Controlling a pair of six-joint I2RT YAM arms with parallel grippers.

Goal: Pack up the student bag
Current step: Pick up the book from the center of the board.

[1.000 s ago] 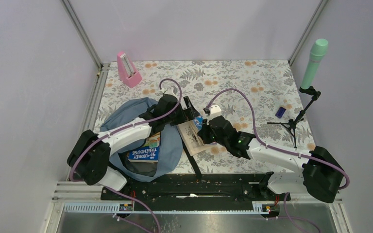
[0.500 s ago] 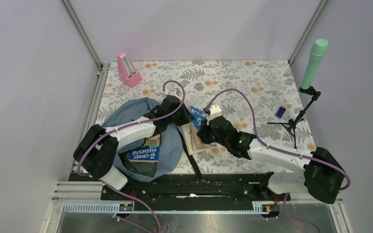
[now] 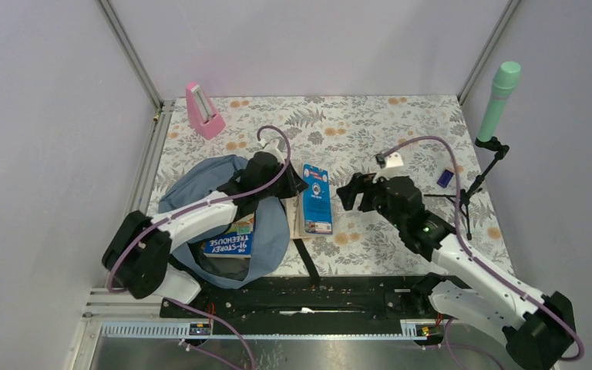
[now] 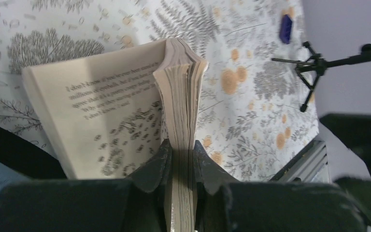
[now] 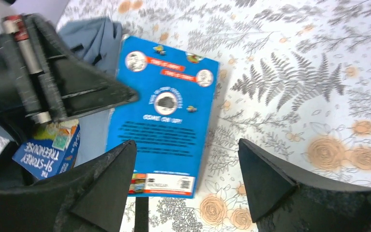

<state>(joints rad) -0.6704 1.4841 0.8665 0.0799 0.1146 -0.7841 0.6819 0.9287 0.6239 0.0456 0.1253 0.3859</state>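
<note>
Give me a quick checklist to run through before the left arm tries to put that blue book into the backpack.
1. Grip: ok. The left gripper is clamped on the page block of the blue book.
2. Book closed: not ok. In the left wrist view, a leaf splays open to one side.
3. Other arm clear: ok. The right gripper is open and apart from the book.
4. Bag mouth open: ok. The student bag gapes, with the Treehouse book showing inside.
5. Room left inside the bag: cannot tell.
</note>
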